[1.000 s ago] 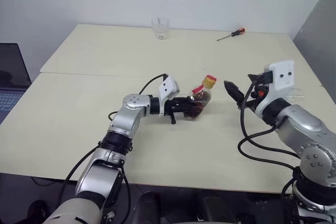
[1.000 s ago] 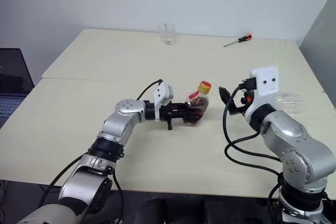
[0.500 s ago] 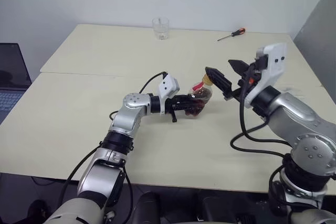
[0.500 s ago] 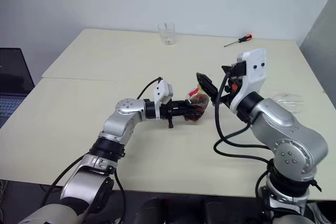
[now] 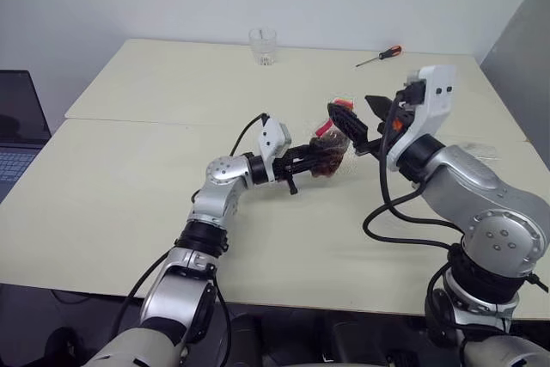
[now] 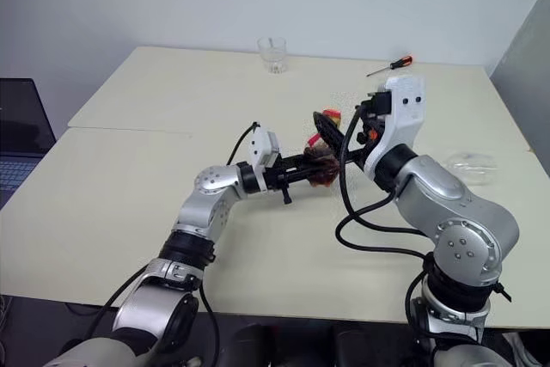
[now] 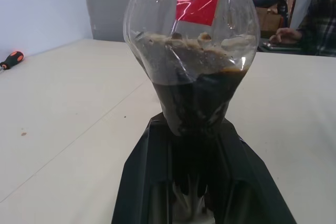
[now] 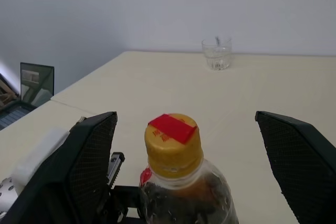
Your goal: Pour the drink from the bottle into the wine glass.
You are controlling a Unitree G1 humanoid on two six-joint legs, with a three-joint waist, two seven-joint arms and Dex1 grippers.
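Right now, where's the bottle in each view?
Left eye: bottle near the picture's centre, between the two arms.
Right eye: same spot, just right of centre.
Left wrist: close up, clamped in the left fingers.
Right wrist: its yellow cap between the open right fingers.
Landmark: tumbler at the far table edge, behind the bottle in both eye views and the right wrist view.

One bottle [image 5: 329,156] with one yellow cap [image 8: 173,142] and some dark drink [image 7: 197,103] inside. One tumbler [image 5: 262,45]. One screwdriver [image 5: 379,57]. One wine glass [image 6: 471,168] lying at the table's right. One laptop [image 5: 17,131]. Two tables [image 5: 172,83], pushed together. Two grippers: left [image 5: 311,160], right [image 5: 354,119]. One person [image 7: 310,14], seated far off.
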